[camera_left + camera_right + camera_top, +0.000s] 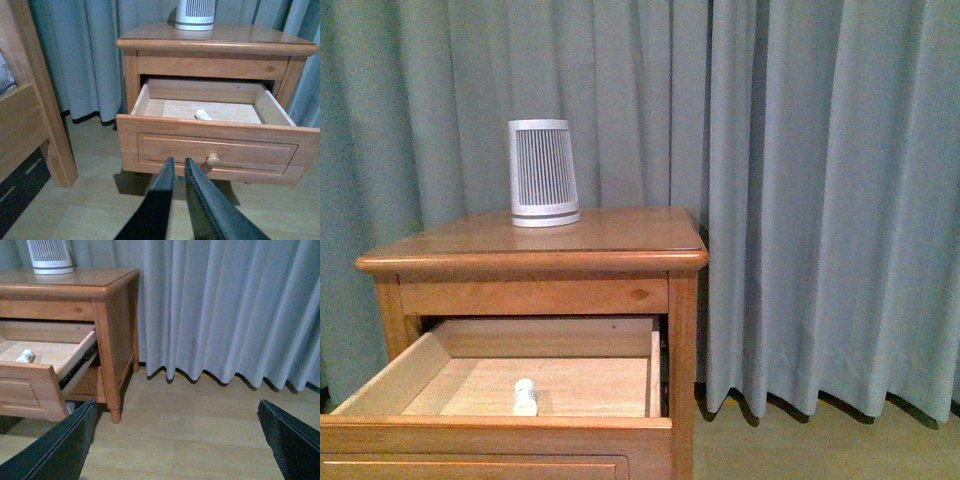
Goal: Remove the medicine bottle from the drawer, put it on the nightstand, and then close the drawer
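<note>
- The medicine bottle (525, 396) lies inside the pulled-out drawer (390, 385), near its front wall.
- The left claw (179, 161) hangs in front of the drawer, nearly pinched together, holding nothing.
- The right claw (176, 405), beside the drawer, is spread wide and empty.
- I think it is best to reach in from above the drawer and pinch the bottle gently across its middle.

Grey-blue curtain (820, 200): pleated, floor-length, spans the whole backdrop behind the nightstand (550, 240) and well past its right side. Hem hangs just above the floor (820, 450); dark gaps under the folds. Floor is pale tan, wood-look and smooth. Honey-wood bed frame (37, 100) stands near the nightstand's side, a gap between them. Light is soft and even.
</note>
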Controlling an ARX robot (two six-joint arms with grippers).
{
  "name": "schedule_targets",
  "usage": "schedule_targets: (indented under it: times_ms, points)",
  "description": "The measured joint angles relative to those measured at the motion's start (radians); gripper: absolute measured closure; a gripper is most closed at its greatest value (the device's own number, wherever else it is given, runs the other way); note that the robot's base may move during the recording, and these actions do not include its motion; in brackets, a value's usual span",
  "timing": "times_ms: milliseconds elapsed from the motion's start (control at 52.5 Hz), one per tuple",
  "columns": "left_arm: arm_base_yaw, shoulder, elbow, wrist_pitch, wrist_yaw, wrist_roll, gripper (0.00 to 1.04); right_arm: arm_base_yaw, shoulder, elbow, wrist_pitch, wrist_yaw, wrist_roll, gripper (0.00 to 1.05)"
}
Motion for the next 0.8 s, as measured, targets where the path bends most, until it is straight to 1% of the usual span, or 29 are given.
schedule_targets:
  times_ms: [19, 152, 171, 343, 381, 476, 552, 800]
  points:
    - [0.0, 0.0, 0.0, 0.0, 0.0, 0.0, 0.84, 0.0, 0.0, 0.0, 0.0, 0.0, 0.0, 0.07]
    - [0.0, 0.0, 0.0, 0.0, 0.003, 0.0, 0.59, 0.0, 0.0, 0.0, 0.0, 0.002, 0.001, 0.07]
    - [0.0, 0.0, 0.0, 0.0, 0.003, 0.0, 0.57, 0.0, 0.0, 0.0, 0.0, 0.002, 0.001, 0.07]
    - [0.0, -0.001, 0.0, 0.0, 0.003, 0.0, 0.27, 0.0, 0.0, 0.0, 0.0, 0.002, 0.002, 0.07]
    - [0.0, -0.002, 0.0, 0.0, 0.002, 0.0, 0.22, 0.0, 0.0, 0.0, 0.0, 0.002, 0.002, 0.07]
    - [0.0, -0.002, 0.0, 0.0, 0.001, 0.0, 0.06, 0.0, 0.0, 0.0, 0.0, 0.002, 0.002, 0.07]
    - [0.0, -0.002, 0.0, 0.0, 0.002, 0.0, 0.08, 0.0, 0.0, 0.0, 0.0, 0.001, 0.002, 0.07]
    - [0.0, -0.004, 0.0, 0.0, -0.001, 0.0, 0.07, -0.001, 0.001, 0.0, 0.0, -0.004, 0.002, 0.07]
